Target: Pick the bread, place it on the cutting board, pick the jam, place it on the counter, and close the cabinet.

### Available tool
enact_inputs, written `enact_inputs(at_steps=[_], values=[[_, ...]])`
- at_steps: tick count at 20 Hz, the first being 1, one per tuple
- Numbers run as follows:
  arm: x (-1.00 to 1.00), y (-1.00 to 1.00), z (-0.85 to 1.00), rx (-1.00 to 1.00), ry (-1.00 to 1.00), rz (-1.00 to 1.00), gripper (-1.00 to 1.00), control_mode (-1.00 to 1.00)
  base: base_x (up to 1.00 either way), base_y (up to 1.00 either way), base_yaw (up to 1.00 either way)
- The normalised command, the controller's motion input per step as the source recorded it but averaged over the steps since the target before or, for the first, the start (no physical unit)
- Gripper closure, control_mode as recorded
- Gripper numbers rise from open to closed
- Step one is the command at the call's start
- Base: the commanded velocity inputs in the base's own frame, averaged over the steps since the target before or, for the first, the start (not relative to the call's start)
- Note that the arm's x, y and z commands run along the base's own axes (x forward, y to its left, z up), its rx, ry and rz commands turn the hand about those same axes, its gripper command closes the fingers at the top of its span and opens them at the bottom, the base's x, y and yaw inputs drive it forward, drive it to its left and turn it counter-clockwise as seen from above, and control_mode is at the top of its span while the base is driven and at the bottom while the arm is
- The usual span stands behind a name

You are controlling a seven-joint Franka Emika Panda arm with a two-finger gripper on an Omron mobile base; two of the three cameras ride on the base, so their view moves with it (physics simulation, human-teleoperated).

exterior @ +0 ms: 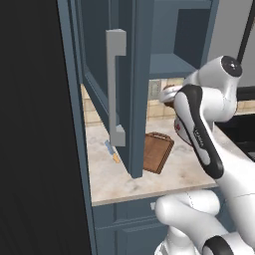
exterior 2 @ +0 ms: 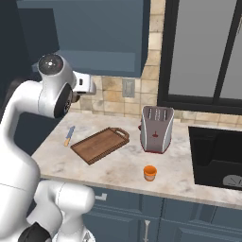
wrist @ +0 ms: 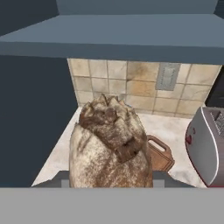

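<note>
The gripper point(wrist: 111, 181) holds the bread point(wrist: 110, 144) clamped between its jaws, up in the air below the open cabinet point(exterior: 130, 60) and above the counter point(exterior 2: 123, 165). The cutting board point(exterior 2: 99, 144) lies bare on the counter beside the toaster point(exterior 2: 156, 128), its handle loop towards the tiled wall. The jam point(exterior 2: 150, 173) stands near the counter's front edge. A small knife point(exterior 2: 69, 135) lies left of the board. No writing or label can be read on anything.
</note>
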Motion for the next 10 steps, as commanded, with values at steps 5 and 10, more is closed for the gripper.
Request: enact_inputs(at_steps=[5, 10], values=[[0.00, 0.00, -0.37, 0.00, 0.00, -0.05, 1.00, -1.00, 0.00, 0.00, 0.00], [0.00, 0.00, -0.39, 0.00, 0.00, -0.04, 1.00, -1.00, 0.00, 0.00, 0.00]])
